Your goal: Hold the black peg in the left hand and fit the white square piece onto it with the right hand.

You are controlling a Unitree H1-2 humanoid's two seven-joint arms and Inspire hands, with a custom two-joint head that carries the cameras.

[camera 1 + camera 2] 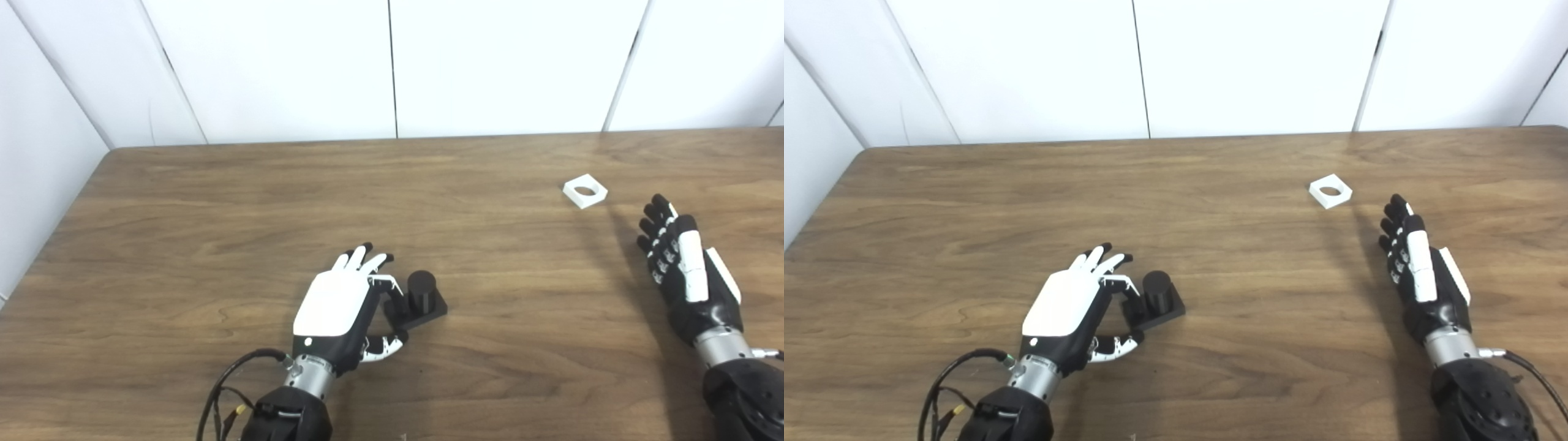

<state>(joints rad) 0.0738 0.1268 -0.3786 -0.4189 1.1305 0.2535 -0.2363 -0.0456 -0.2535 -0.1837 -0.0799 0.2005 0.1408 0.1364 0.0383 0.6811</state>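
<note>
The black peg (pixel 421 289), a short cylinder on a square black base, stands on the wooden table (pixel 245 202) near the front centre. My left hand (pixel 343 306) lies right beside its left edge, fingers spread and thumb (pixel 384 346) reaching under the base's near corner, holding nothing. The white square piece (pixel 585 190), with a round hole through it, lies flat at the right rear. My right hand (pixel 683 269) hovers open a short way in front and to the right of it, fingers straight and pointing toward it, not touching.
White wall panels (pixel 392 61) rise behind the table's far edge. The table's left edge (pixel 58 226) runs diagonally beside a white side wall. A black cable (pixel 226 380) loops off my left wrist at the bottom.
</note>
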